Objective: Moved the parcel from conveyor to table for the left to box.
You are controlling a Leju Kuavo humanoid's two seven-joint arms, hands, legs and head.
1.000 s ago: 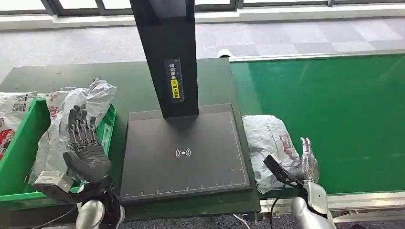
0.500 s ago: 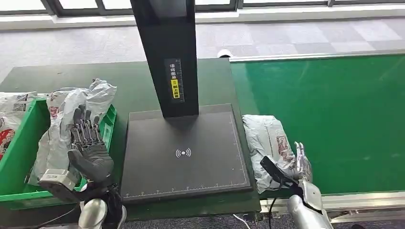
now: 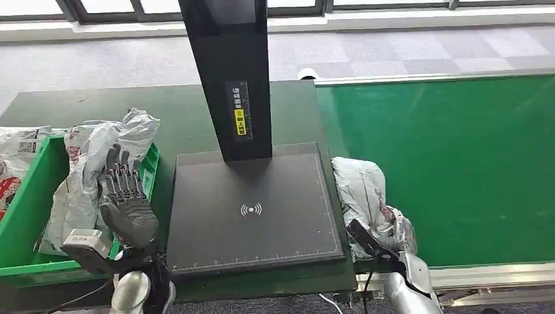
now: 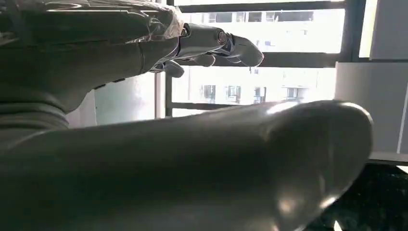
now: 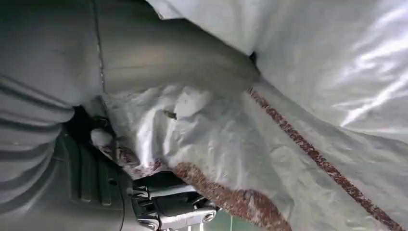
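Right hand (image 3: 398, 239) is closing in since a second ago: it was beside the parcel (image 3: 364, 196) with fingers up, now it is pressing into the parcel's near end, bag bunching up around it. Parcel is sitting on the green conveyor (image 3: 458, 163), touching the edge of the table. Right wrist view: thumb (image 5: 183, 57) is digging into the grey wrap, so it is gripping film. Left hand (image 3: 127, 203) is hovering spread and empty over the green bin (image 3: 19, 196). Risk, my read: it is holding loose film only, so the bag could slip out or snag on the table edge during the lift.
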